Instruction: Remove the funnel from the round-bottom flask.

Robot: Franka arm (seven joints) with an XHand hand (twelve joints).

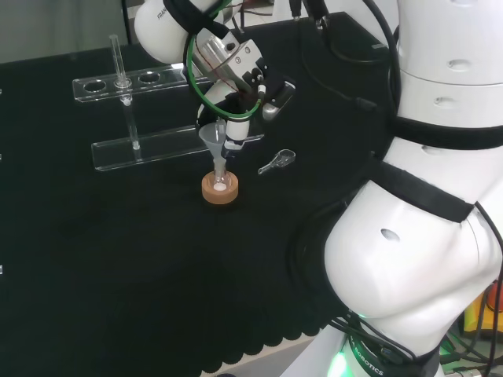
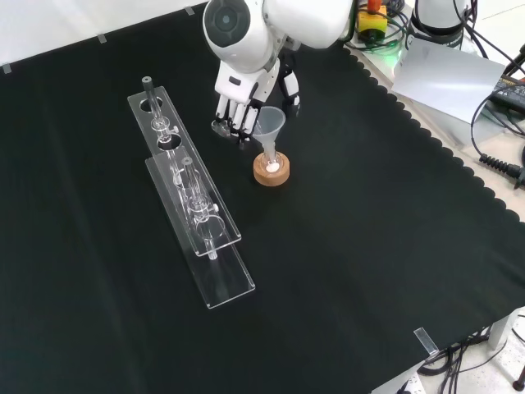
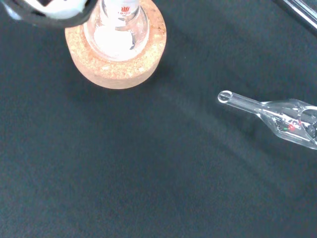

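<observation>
The funnel (image 1: 212, 135) sits in the round-bottom flask (image 1: 220, 182) on its cork ring (image 1: 220, 192), mid-tabletop. The hand (image 2: 239, 105) is just beside it — open, gripping nothing. A tilted pull could tip the flask; room is free except toward the rack (image 2: 190, 197) and the small glass piece (image 1: 277, 162).

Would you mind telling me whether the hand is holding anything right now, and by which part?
It is holding nothing: the hand is right beside the funnel, at its cone, but its fingers are open.
</observation>
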